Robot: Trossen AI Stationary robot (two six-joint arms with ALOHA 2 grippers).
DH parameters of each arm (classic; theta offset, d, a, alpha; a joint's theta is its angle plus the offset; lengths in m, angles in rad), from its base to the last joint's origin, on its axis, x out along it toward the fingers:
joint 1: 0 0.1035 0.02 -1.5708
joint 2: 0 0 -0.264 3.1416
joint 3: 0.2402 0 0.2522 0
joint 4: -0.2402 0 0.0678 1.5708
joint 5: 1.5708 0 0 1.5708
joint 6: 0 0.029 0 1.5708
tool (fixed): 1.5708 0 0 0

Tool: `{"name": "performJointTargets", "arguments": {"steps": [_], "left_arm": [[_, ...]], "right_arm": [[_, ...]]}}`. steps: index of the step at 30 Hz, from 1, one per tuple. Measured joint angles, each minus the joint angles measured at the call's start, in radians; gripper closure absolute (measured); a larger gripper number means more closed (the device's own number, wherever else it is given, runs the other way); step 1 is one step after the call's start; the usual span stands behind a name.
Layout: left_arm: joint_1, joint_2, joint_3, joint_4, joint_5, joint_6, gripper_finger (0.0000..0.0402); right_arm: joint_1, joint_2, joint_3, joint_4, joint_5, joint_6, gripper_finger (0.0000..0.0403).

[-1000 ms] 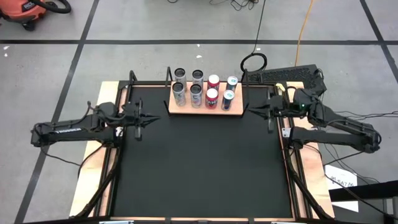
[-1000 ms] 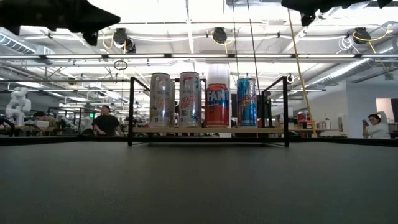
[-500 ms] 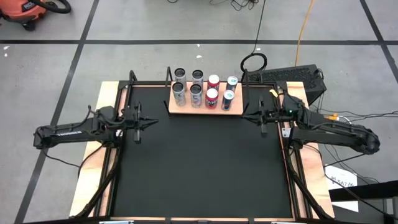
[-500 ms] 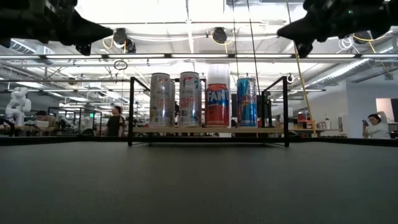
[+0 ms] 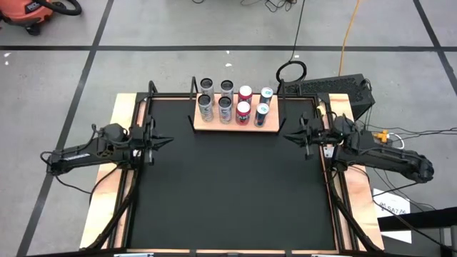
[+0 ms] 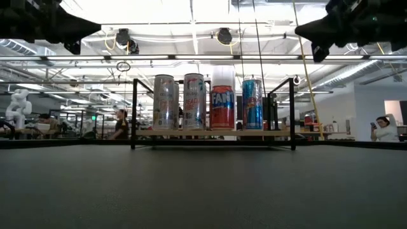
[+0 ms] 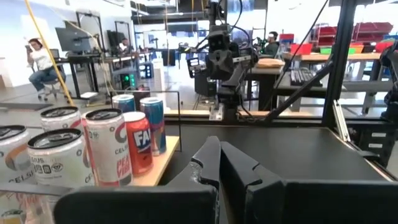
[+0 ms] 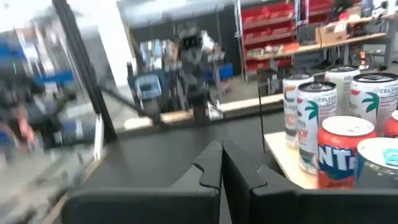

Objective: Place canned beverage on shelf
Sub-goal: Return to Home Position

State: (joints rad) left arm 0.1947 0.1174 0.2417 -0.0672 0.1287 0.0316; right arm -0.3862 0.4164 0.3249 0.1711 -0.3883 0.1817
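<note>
The shelf (image 5: 235,126), a light-wood board with black end rails, stands at the table's far middle. Several cans stand upright on it in two rows: silver ones (image 5: 206,106) at the left, red ones (image 5: 243,108) and blue ones (image 5: 262,110) at the right. They also show in the low view (image 6: 222,105). My left gripper (image 5: 167,140) is shut and empty, above the table's left side, left of the shelf. My right gripper (image 5: 287,135) is shut and empty, right of the shelf. Their shut fingers show in the left wrist view (image 7: 219,158) and the right wrist view (image 8: 222,158).
The black tabletop (image 5: 228,193) spreads open in front of the shelf. A black metal frame (image 5: 146,100) runs along the table's edges. A keyboard (image 5: 335,87) lies at the far right. People (image 6: 119,124) show in the room behind.
My left gripper has drawn back toward the table's left edge, away from the shelf. My right gripper has come down and a little toward the near edge. Both stay shut. The cans have not moved.
</note>
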Motion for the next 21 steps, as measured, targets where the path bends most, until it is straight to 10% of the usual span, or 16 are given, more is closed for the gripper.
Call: {"name": "performJointTargets", "arguments": {"steps": [21], "left_arm": [[-0.007,-0.059,-0.106,0.055,0.038,-0.065,0.0401]], "right_arm": [[0.068,-0.018,-0.11,0.137,0.038,0.063,0.0403]]}}
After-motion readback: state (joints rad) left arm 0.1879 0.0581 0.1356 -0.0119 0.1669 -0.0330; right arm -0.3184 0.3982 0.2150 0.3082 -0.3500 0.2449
